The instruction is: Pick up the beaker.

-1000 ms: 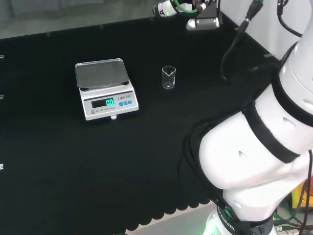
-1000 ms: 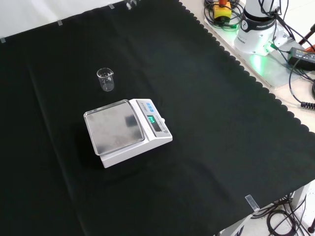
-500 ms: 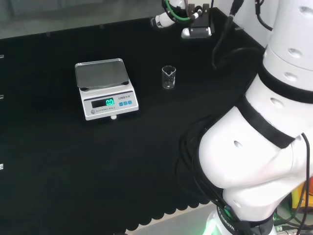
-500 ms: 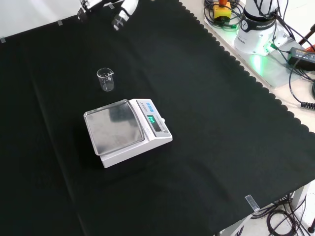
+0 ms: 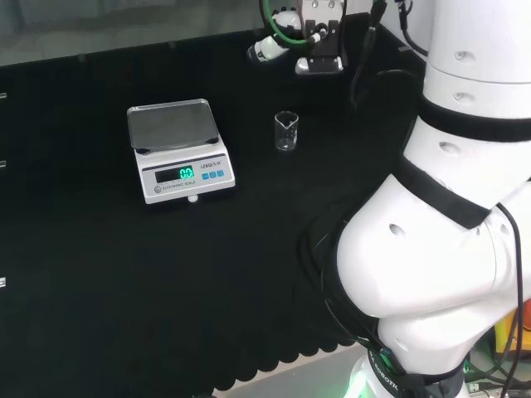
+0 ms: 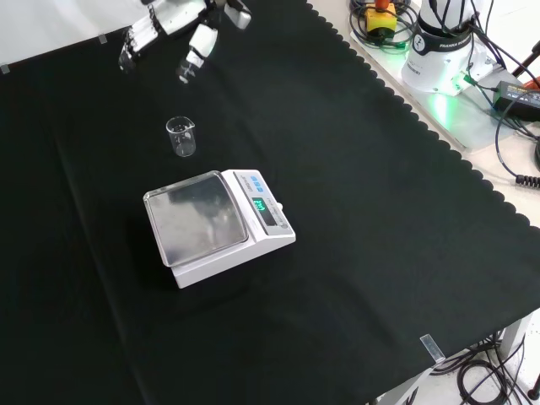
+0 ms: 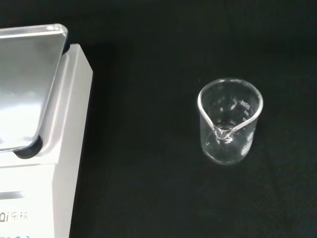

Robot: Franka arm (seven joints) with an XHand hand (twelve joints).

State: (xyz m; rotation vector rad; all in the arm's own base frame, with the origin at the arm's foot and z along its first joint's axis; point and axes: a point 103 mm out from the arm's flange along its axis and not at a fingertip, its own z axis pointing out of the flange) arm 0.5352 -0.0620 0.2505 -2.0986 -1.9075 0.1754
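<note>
Beaker point(image 6: 180, 137): upright and empty on the table point(image 6: 380, 211), towards its far edge in the front view, just beside the scale point(image 6: 218, 224), apart from it.
Hand point(image 6: 173, 29): above the table beyond the beaker, touching nothing.
Fingers point(image 6: 192, 57): straight and spread apart.
Approach: descend with fingers either side of the glass wall; close at mid-height.
Caution: avoid the scale; keep the beaker vertical.

A black cloth point(image 6: 363, 211) with a scalloped edge covered the bench point(image 6: 515, 333) and lay mostly flat but creased. In the front view, pale bench surface showed beyond the cloth's right edge, where dark cables point(image 6: 515, 156) trailed. A strip of clear tape point(image 6: 431, 347) held the cloth's near corner. In the head view, a grey surface point(image 5: 108, 25) lay past the cloth's far edge.
</note>
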